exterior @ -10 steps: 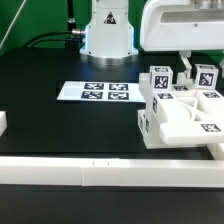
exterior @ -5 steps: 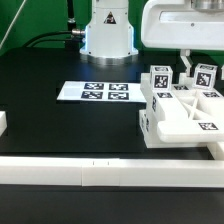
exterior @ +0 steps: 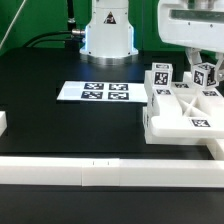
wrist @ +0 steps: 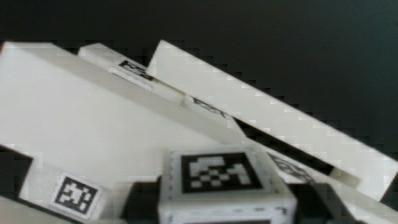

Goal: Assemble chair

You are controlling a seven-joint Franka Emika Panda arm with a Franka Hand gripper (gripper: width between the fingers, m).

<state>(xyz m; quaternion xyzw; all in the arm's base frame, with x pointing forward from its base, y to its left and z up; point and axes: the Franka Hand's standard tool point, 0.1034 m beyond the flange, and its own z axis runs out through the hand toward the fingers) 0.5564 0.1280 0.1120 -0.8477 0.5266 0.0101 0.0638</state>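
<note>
Nearest the ext. camera, a long white border rail [exterior: 110, 173] crosses the foreground: plain, boxy, matte, w/ a seam near its middle. A small white block [exterior: 3, 122] sits at the 9 o'clock edge of the ext. view.

Behind the rail, at roughly 4 o'clock, the chair assembly [exterior: 185, 112] rests on the black tabletop [exterior: 50, 130]. It's white blocky plastic w/ an X-braced frame on top and small b/w square tags on its faces. A cube-ended peg [exterior: 160, 77] stands at its back corner, tagged on the side.

The gripper [exterior: 203, 66] hangs at about 2 o'clock, arm coming down from above, its white housing cut off by the frame edge. It sits over a second tagged cube [exterior: 207, 76] at the rear of the assembly. The fingers are closed on that cube.

Wrist view: blurry, close up. A tagged cube top [wrist: 217, 172] fills the lower centre, w/ flat white slabs [wrist: 107, 110] and angled edges behind it.

Farther back, at centre, the marker board [exterior: 97, 92] lies flat, thin and paper-like, w/ two rows of tags. Beyond it, at 12 o'clock, the robot base [exterior: 108, 30] stands, glossy white, rounded.
</note>
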